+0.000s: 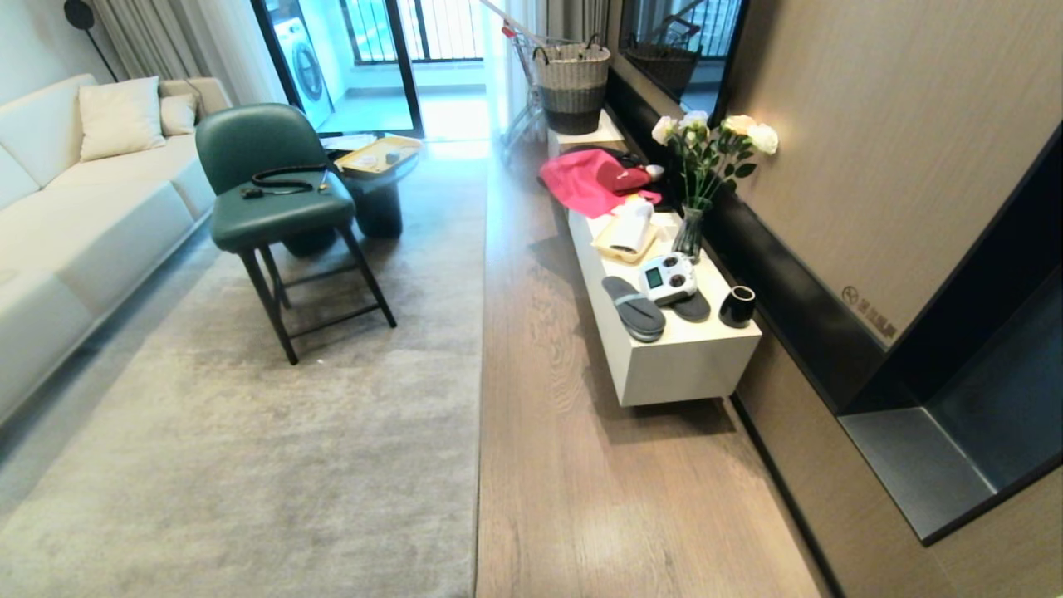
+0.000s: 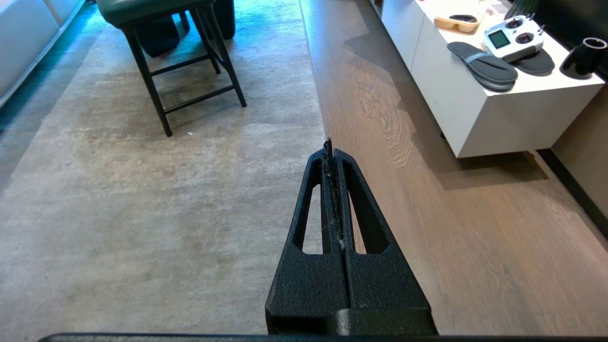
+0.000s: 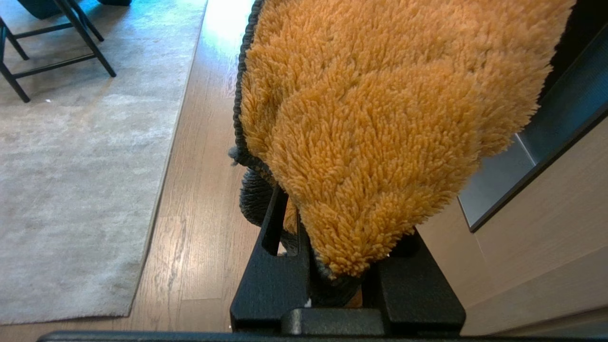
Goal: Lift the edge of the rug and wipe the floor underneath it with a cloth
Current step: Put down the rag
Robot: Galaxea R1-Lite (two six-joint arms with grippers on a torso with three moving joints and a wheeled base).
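Rug edge [image 1: 482, 332] lying flat, running straight away along the floor [image 1: 573, 465]. Right gripper [image 3: 332, 266] clamped on the cloth [image 3: 380, 118] (orange pile, grey trim); left gripper [image 2: 332, 156] closed, empty. Beige tray [image 1: 619, 245] on the counter [image 1: 689, 365] holding a white roll [image 1: 633, 226].

Before me: a cream sofa [image 1: 75, 199] with cushions at far left; a green chair [image 1: 270, 195] on black legs, a dark cable on its seat. Along the wall, a white low cabinet [image 1: 681, 365] bears a pink fabric [image 1: 585, 183], a flower vase [image 1: 689, 232], a white remote controller [image 1: 668, 278], grey slippers [image 1: 635, 307] and a black cup [image 1: 737, 306]. A woven basket [image 1: 571, 87] stands beyond.
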